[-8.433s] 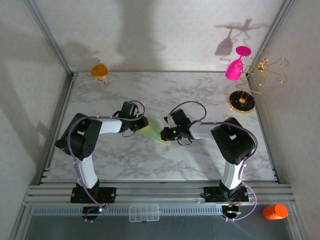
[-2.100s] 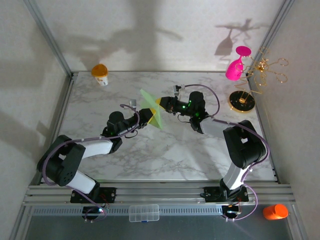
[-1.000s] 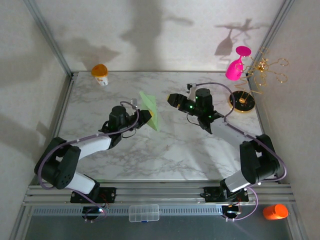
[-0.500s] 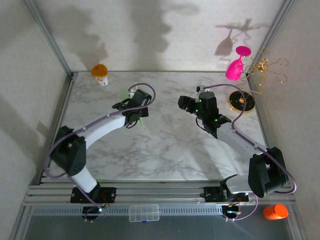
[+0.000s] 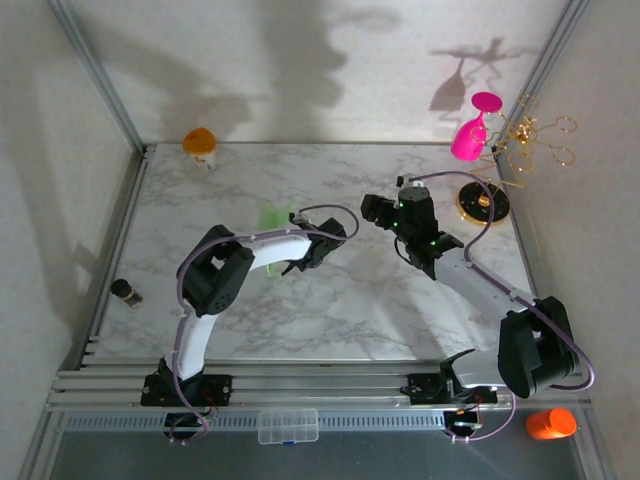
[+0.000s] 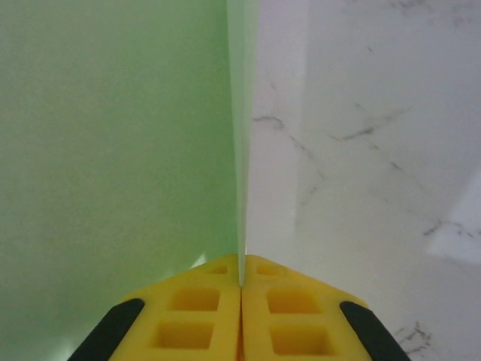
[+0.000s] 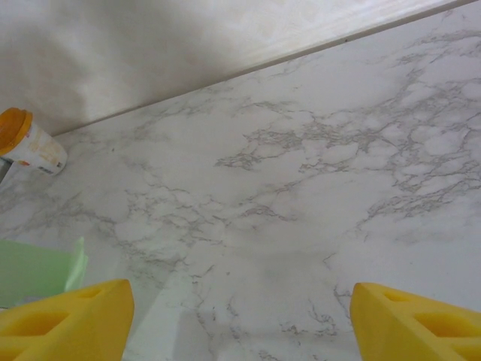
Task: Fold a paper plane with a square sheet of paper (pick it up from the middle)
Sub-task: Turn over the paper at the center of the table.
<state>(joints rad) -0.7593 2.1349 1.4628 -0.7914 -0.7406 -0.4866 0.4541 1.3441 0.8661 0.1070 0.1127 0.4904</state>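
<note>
Paper duty on the left side: clamping the square sheet of paper between the fully closed fingers of the left gripper. Pinching it right at one edge, with the green face spreading away to one side of the pinch and bare marble table lying on the other. Holding it edge-on like this, most likely, to be moving the edge over and letting it go. Placing it, from above, left of the table's middle and nearer the far edge than the near one, partly hiding it behind the left arm. Not managing to tell whether its lower edge is touching the marble.

Hovering the right gripper near the table's centre, apart from the sheet, fingers spread wide and gripping nothing. Aiming it toward the far left corner, past a green corner of the sheet and on to the orange-lidded cup by the far edge. Standing off, probably, to be lining up a fresh pinch for the next crease. Risking a slip or a crumple with paper this thin.
</note>
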